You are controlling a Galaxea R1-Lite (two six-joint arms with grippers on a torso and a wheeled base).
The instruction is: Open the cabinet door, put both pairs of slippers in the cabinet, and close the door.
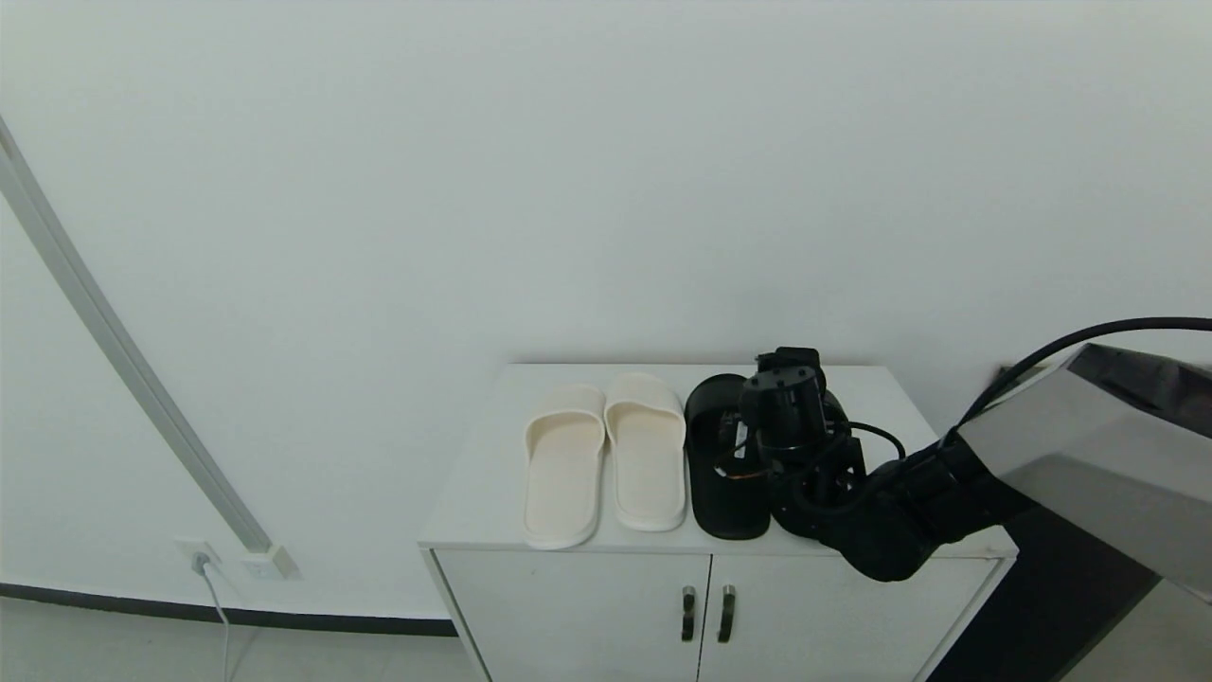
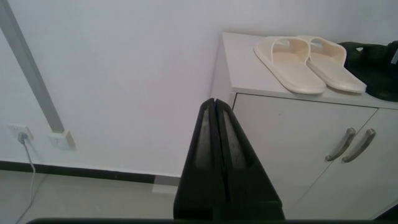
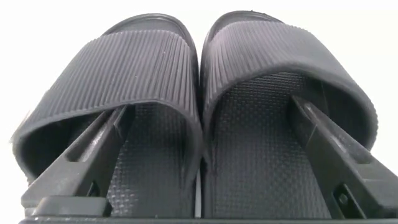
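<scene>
Two black slippers [image 1: 724, 478] lie side by side on the cabinet top [image 1: 473, 502], one finger of the spread right gripper [image 3: 208, 104] passed under each strap, nothing yet clamped. Lifted unsqueezed, one could be shed. The doors [image 1: 578, 616] are shut; the left gripper [image 2: 215, 112] is pressed closed, empty.

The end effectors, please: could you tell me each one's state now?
Left end effector: shut, empty.
Right end effector: open, reaching inside both black slippers.

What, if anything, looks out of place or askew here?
Nothing is askew or damaged. One oddity: the right gripper has a finger under each strap of the black slippers while the cabinet doors are shut.
</scene>
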